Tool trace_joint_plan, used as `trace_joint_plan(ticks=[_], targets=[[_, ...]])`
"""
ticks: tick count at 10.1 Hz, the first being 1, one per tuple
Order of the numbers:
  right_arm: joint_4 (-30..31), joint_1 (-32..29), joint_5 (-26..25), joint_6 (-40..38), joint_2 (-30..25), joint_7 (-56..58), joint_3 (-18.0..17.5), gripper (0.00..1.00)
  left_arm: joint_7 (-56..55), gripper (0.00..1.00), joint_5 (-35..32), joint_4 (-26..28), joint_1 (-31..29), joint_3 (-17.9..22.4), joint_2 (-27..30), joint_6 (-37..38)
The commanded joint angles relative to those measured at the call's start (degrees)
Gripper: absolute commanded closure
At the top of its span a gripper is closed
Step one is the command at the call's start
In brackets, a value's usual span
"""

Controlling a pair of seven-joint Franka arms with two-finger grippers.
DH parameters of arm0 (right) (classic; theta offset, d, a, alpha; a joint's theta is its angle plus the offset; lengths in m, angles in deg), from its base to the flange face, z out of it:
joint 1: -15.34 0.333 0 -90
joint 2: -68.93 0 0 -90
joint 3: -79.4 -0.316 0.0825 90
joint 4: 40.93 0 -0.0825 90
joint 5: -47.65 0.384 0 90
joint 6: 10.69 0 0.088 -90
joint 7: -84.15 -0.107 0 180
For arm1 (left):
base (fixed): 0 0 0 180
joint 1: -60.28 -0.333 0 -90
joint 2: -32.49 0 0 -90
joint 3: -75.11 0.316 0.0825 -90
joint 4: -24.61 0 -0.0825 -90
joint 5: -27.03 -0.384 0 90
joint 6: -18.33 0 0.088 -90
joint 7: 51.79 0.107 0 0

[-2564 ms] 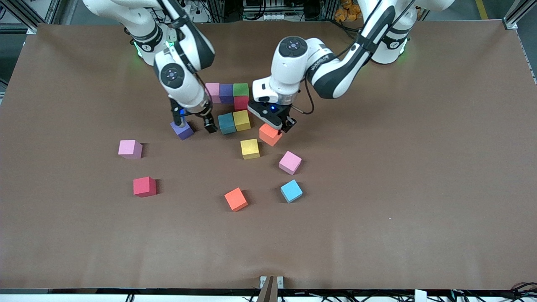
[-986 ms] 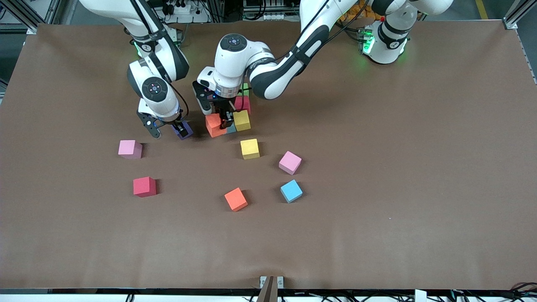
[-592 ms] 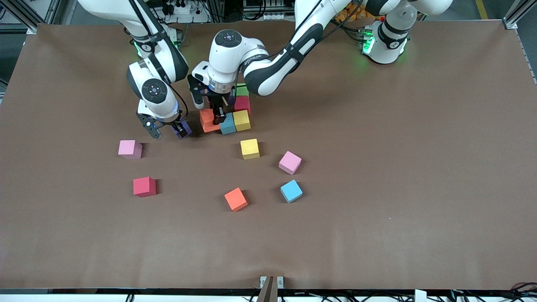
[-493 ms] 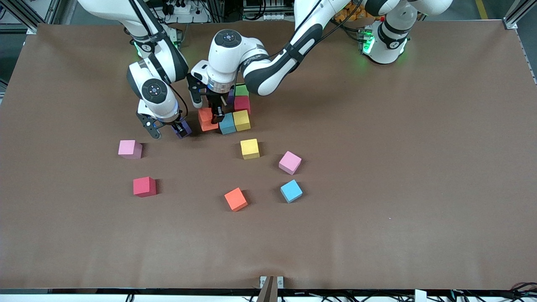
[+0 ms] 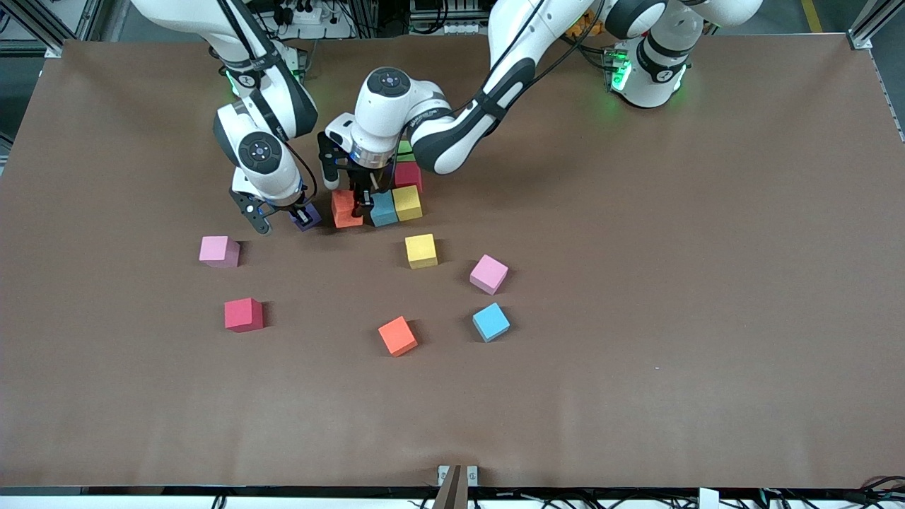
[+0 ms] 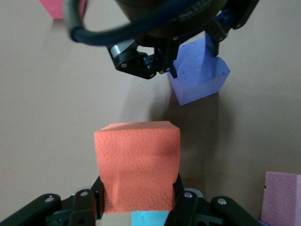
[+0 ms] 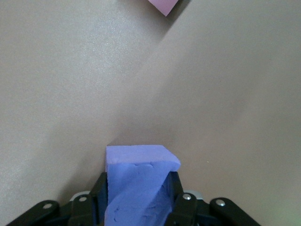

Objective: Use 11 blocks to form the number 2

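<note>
Five matte foam cubes of the unfinished number 2 (image 5: 403, 201) visible near the desk (image 5: 636, 283) edge by the arms' bases, the rest hidden under the left arm: green cube (image 5: 405, 148) at twelve o'clock, red cube (image 5: 408, 175) just under it, then yellow cube (image 5: 408, 203), light blue cube (image 5: 384, 209) and orange cube (image 5: 344, 211) in a row toward nine o'clock. Left end effector (image 5: 351, 203) clamped on that orange cube, touching the light blue one. At nine o'clock of it, right end effector (image 5: 300, 215) closed around a purple foam cube (image 5: 306, 218). Loose toward six o'clock: second yellow cube (image 5: 421, 251), pink cube (image 5: 488, 274), second light blue cube (image 5: 491, 322), second orange cube (image 5: 397, 336). Toward eight o'clock: second pink cube (image 5: 219, 251), second red cube (image 5: 243, 314).
</note>
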Motion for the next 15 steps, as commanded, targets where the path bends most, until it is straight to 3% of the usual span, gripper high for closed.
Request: trace_joint_plan(ticks=[1, 3, 5, 8, 15], targets=[[1.0, -1.0, -1.1, 1.1, 0.1, 0.2, -0.5, 0.67, 1.8, 0.94, 2.8, -4.9, 1.7, 1.3, -3.1, -0.3], [1.1, -1.0, -1.1, 1.1, 0.1, 0.2, -0.5, 0.68, 2.1, 0.94, 3.7, -5.2, 2.8, 2.6, -3.3, -0.3], [2.1, -1.0, -1.1, 2.5, 0.0, 0.2, -0.5, 1.00, 2.1, 0.94, 3.7, -5.1, 3.2, 2.9, -4.1, -0.3], [2.9, -1.8, -1.1, 4.7, -0.3, 4.2, -0.5, 1.00, 2.1, 0.94, 3.7, -5.0, 4.0, 3.0, -4.9, -0.3], [2.1, -1.8, -1.1, -0.1, -2.9, 8.8, 0.1, 1.00, 2.0, 0.94, 3.7, -4.8, 4.6, 4.0, -5.7, -0.3]])
